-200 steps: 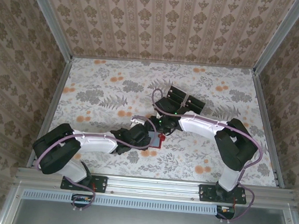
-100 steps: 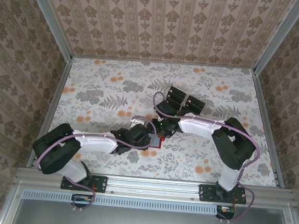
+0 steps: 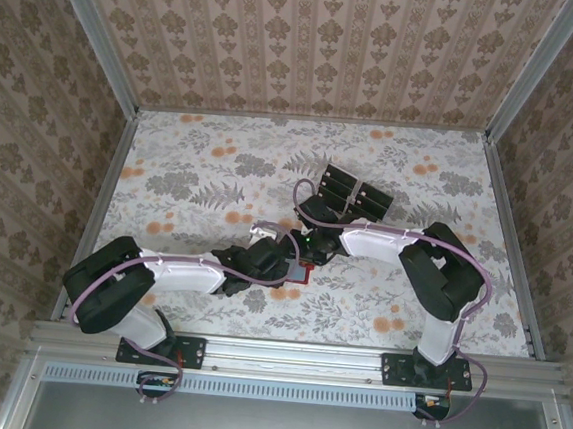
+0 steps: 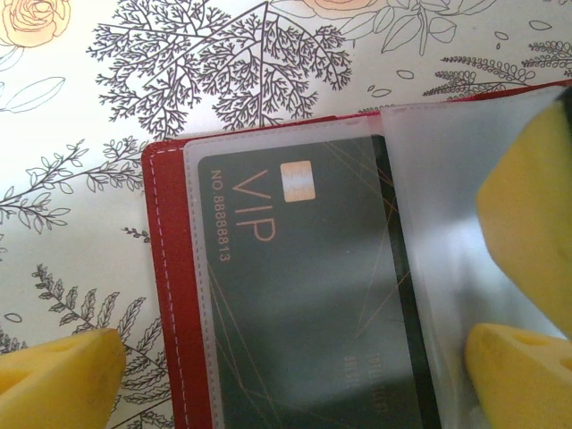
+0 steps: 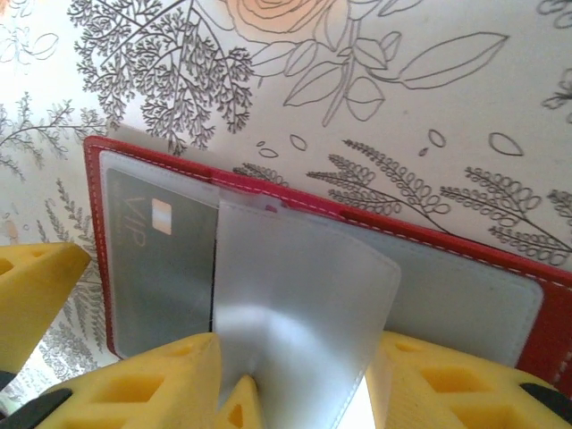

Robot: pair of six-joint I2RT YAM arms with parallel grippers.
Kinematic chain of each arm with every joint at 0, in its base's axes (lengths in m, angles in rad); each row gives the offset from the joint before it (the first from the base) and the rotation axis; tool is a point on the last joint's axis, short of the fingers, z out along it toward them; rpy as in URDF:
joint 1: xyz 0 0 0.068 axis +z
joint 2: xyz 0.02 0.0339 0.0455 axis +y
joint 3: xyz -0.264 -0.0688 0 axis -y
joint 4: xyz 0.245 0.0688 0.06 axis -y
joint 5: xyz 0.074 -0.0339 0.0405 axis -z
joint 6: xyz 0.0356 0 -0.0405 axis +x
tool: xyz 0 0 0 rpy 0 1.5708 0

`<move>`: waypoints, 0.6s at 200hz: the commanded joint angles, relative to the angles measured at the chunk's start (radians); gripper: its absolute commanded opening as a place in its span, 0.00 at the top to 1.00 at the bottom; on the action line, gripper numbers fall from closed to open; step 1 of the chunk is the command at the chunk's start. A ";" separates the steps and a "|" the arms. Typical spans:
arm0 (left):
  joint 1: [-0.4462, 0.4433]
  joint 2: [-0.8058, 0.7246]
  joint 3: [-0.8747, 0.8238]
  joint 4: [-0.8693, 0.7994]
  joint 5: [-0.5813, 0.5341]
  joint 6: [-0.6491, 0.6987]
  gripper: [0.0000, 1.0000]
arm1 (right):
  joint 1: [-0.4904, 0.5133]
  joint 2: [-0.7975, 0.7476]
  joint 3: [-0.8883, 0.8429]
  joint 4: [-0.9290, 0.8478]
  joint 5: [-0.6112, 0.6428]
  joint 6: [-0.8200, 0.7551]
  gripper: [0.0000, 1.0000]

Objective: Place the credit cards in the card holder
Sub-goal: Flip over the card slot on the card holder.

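The card holder (image 3: 306, 269) lies open on the table, red (image 4: 170, 295) with clear inner sleeves. A dark credit card (image 4: 304, 295) marked VIP sits inside its left sleeve (image 5: 156, 268). My left gripper (image 4: 290, 380) stands open, straddling the holder: one fingertip (image 4: 63, 375) on the table to its left, the other on the clear plastic. My right gripper (image 5: 290, 384) is part open around a loose clear sleeve leaf (image 5: 304, 286), which it holds lifted and buckled over the holder's red edge (image 5: 447, 237). Seen from above, both grippers (image 3: 287, 263) (image 3: 310, 249) meet at the holder.
More black cards (image 3: 354, 192) lie in a group behind the right gripper. Floral table cloth surrounds the holder. Metal rails (image 3: 102, 198) and patterned walls bound the table on the left, right and back.
The right arm's forearm and elbow have drifted slightly to the left. Both grippers stay at the holder.
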 commanded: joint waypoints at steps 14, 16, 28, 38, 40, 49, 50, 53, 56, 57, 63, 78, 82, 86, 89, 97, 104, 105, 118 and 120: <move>-0.006 -0.078 -0.012 -0.067 -0.041 -0.016 0.00 | 0.000 0.015 0.009 0.048 -0.061 0.036 0.54; -0.007 -0.088 -0.013 -0.071 -0.043 -0.016 0.00 | 0.000 0.014 0.010 0.048 -0.061 0.036 0.54; -0.006 -0.149 -0.020 -0.092 -0.064 -0.026 0.00 | 0.002 0.007 0.022 0.046 -0.066 0.041 0.54; -0.006 -0.206 -0.030 -0.109 -0.087 -0.035 0.00 | 0.007 0.003 0.032 0.039 -0.066 0.041 0.53; -0.006 -0.219 -0.032 -0.113 -0.091 -0.039 0.00 | 0.008 0.003 0.036 0.037 -0.066 0.041 0.53; -0.005 -0.265 -0.043 -0.128 -0.111 -0.051 0.00 | 0.014 0.003 0.051 0.026 -0.065 0.039 0.53; -0.005 -0.274 -0.044 -0.131 -0.113 -0.051 0.00 | 0.013 0.003 0.053 0.025 -0.065 0.040 0.53; -0.005 -0.287 -0.047 -0.136 -0.120 -0.057 0.00 | 0.016 0.004 0.059 0.022 -0.066 0.038 0.53; -0.004 -0.305 -0.051 -0.143 -0.127 -0.062 0.00 | 0.018 0.007 0.065 0.020 -0.066 0.038 0.53; -0.003 -0.310 -0.052 -0.145 -0.129 -0.064 0.00 | 0.019 0.006 0.066 0.019 -0.066 0.039 0.53; -0.001 -0.341 -0.059 -0.158 -0.141 -0.076 0.00 | 0.022 0.011 0.078 0.011 -0.066 0.038 0.53; 0.007 -0.416 -0.078 -0.187 -0.165 -0.101 0.00 | 0.031 0.027 0.111 -0.006 -0.065 0.035 0.53; 0.011 -0.435 -0.084 -0.193 -0.169 -0.106 0.00 | 0.035 0.033 0.123 -0.014 -0.065 0.034 0.53; 0.013 -0.454 -0.089 -0.199 -0.173 -0.112 0.00 | 0.037 0.039 0.132 -0.017 -0.063 0.034 0.53; 0.015 -0.464 -0.093 -0.203 -0.174 -0.114 0.00 | 0.039 0.044 0.138 -0.019 -0.063 0.034 0.53; 0.025 -0.497 -0.104 -0.208 -0.175 -0.121 0.00 | 0.043 0.057 0.157 -0.027 -0.064 0.035 0.53; 0.032 -0.520 -0.112 -0.212 -0.172 -0.126 0.00 | 0.049 0.069 0.176 -0.035 -0.063 0.034 0.53; 0.035 -0.523 -0.114 -0.213 -0.171 -0.125 0.00 | 0.050 0.071 0.178 -0.036 -0.063 0.034 0.53; 0.052 -0.553 -0.127 -0.222 -0.164 -0.130 0.00 | 0.060 0.101 0.217 -0.056 -0.061 0.032 0.53; 0.053 -0.556 -0.128 -0.224 -0.162 -0.130 0.00 | 0.062 0.105 0.224 -0.058 -0.061 0.032 0.53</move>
